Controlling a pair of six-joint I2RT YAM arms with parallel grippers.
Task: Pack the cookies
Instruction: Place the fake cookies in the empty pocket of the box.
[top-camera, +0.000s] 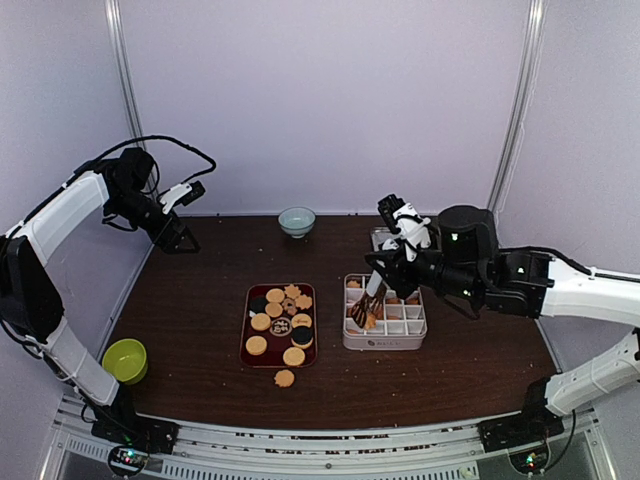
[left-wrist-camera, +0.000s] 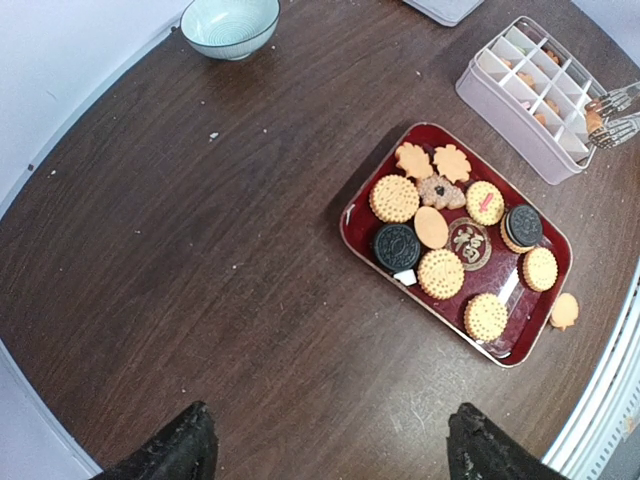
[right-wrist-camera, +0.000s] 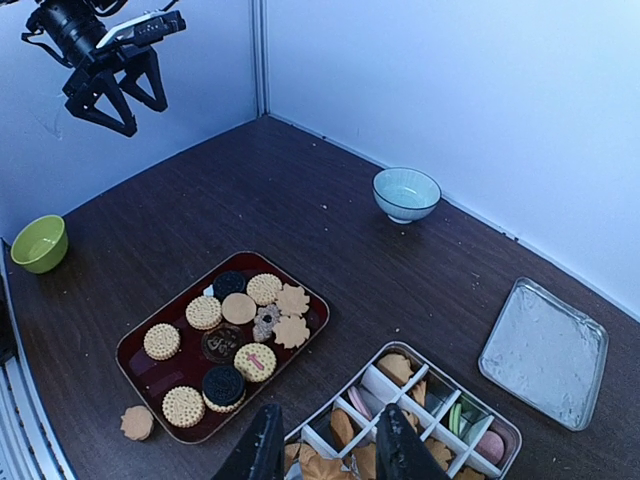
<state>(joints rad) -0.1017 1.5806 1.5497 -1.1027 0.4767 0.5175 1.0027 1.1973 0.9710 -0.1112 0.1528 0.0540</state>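
Note:
Several cookies (top-camera: 280, 318) (left-wrist-camera: 440, 272) (right-wrist-camera: 204, 312), golden, dark and leaf-shaped, lie on a dark red tray (top-camera: 247, 330) (left-wrist-camera: 350, 215) (right-wrist-camera: 125, 350). One golden cookie (top-camera: 285, 378) (left-wrist-camera: 564, 311) (right-wrist-camera: 136, 422) lies on the table by the tray's near edge. To the right stands a white divided box (top-camera: 385, 340) (left-wrist-camera: 500, 95) (right-wrist-camera: 500, 425) holding golden, pink and green cookies. My right gripper (top-camera: 362, 315) (right-wrist-camera: 332, 412) hangs over the box's left compartments, shut on a pair of tongs (right-wrist-camera: 320, 466). My left gripper (top-camera: 180, 240) (left-wrist-camera: 332, 430) (right-wrist-camera: 115, 100) is open and empty, high at the back left.
A pale blue bowl (top-camera: 296, 220) (left-wrist-camera: 230, 25) (right-wrist-camera: 406, 192) stands at the back wall. At the table's left near edge sits a green bowl (top-camera: 125, 360) (right-wrist-camera: 40, 243). Behind the box lies a flat silvery lid (top-camera: 385, 237) (right-wrist-camera: 545, 350).

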